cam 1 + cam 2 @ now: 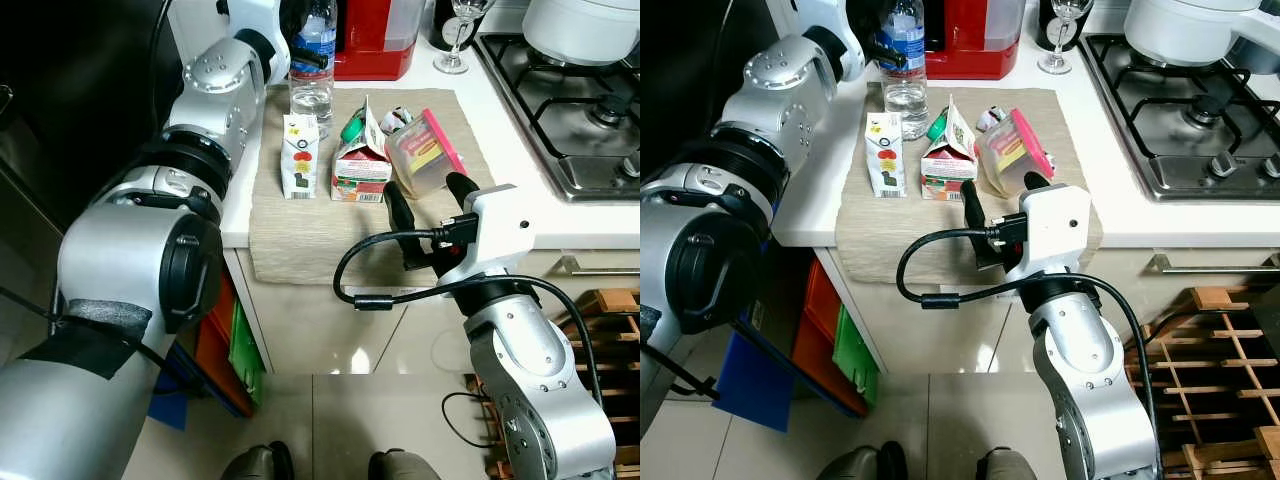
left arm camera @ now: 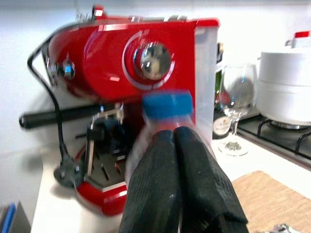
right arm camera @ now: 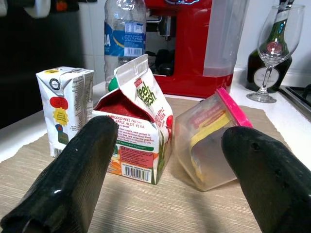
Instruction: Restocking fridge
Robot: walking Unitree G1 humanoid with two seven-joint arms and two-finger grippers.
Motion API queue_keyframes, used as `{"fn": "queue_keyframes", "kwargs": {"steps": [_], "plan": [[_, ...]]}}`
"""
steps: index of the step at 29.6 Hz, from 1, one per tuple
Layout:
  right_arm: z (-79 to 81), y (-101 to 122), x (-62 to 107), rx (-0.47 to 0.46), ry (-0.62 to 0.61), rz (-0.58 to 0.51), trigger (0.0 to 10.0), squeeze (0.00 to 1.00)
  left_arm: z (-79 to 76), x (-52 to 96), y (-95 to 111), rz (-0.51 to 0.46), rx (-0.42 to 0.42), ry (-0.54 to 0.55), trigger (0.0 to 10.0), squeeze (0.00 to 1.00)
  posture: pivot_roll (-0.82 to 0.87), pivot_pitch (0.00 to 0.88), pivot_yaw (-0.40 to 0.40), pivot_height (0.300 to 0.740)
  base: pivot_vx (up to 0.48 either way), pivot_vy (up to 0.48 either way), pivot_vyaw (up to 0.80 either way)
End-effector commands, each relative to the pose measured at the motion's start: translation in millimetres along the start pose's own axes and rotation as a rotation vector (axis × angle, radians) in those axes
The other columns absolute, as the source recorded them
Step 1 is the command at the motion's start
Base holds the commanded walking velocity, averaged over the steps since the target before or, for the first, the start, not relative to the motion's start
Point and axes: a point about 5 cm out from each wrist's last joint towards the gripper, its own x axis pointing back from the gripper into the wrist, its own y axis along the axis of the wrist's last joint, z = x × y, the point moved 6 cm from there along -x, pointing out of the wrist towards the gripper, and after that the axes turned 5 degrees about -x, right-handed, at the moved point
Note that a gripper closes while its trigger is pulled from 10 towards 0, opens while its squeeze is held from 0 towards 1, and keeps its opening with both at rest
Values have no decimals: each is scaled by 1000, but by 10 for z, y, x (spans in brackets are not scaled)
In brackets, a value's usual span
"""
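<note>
My R gripper (image 1: 425, 215) wide open, juice carton (image 3: 138, 131) & tilted pink-lid tub (image 3: 211, 143) straight ahead; L gripper (image 2: 177, 182) pinched shut beside water bottle (image 1: 312, 65).

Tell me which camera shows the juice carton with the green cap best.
The right wrist view: the juice carton stands close, label and barcode readable, between the open right gripper fingers. Both eye views show it smaller from above, green cap visible. The left wrist view faces the coffee machine.
</note>
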Motion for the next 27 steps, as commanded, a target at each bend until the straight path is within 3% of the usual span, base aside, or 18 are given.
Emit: {"fn": "queue_keyframes", "kwargs": {"steps": [1, 2, 3, 6, 15, 20, 27], "plan": [[-45, -26, 8, -6, -17, 2, 10000, 0, -12, -28, 178, -40, -44, -29, 10000, 0, -319, 106, 38, 740, 0, 0, 0], [-48, -31, 6, -8, -18, 3, 10000, 0, -21, -29, 182, -41, -40, -36, 10000, 0, -319, 106, 38, 740, 0, 0, 0], [-50, -35, 2, -10, -18, 4, 10000, 0, -30, -29, 178, -39, -37, -42, 10000, 1000, -316, 104, 36, 740, 0, 0, 0], [-37, -49, -7, -14, -14, 5, 10000, 0, -51, -28, 172, -33, -44, -65, 10000, 1000, -311, 101, 37, 740, 0, 0, 0], [-26, -76, -22, -19, -12, 6, 10000, 0, 75, -8, 183, -25, -52, -20, 10000, 1000, -305, 94, 43, 740, 0, 0, 0], [-44, -92, -29, -26, -21, 5, 10000, 0, 63, 18, 39, 11, -14, -30, 10000, 1000, -304, 86, 47, 740, 0, 0, 0], [-56, -110, -38, -25, -21, 6, 10000, 0, 40, 20, 80, -16, 26, -59, 10000, 1000, -298, 83, 44, 740, 0, 0, 0]]}}
